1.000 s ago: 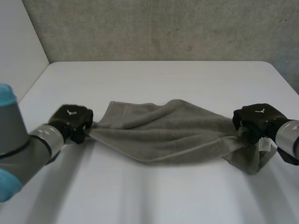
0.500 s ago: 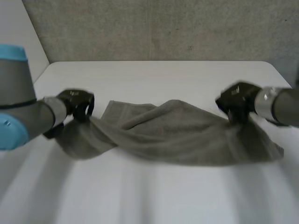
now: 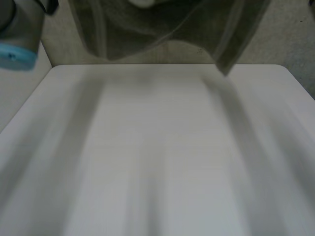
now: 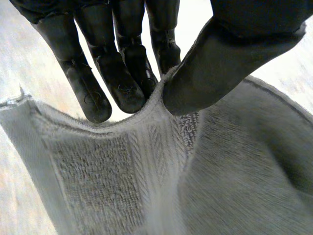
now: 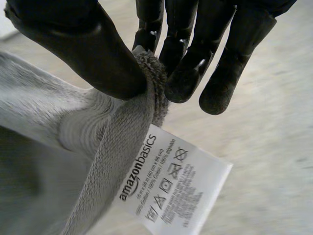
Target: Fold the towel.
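Note:
The grey towel [image 3: 167, 29] hangs in the air high over the white table [image 3: 157, 147] in the head view, its lower edge dangling near the table's far side. In the left wrist view my left hand [image 4: 122, 73] pinches the towel's [image 4: 171, 186] top edge between thumb and fingers, near a corner. In the right wrist view my right hand [image 5: 102, 54] pinches the towel's [image 5: 63, 142] edge at the corner that carries the white care label [image 5: 171, 188], thumb against fingers.
My left arm [image 3: 19, 29] rises at the far left of the head view. A grey wall [image 3: 285, 39] stands behind the table. The table's edges show at the left and the far right.
Both hands have lifted the towel off the table and up to the top of the head view's frame. The towel that lay stretched between them now hangs high above the table.

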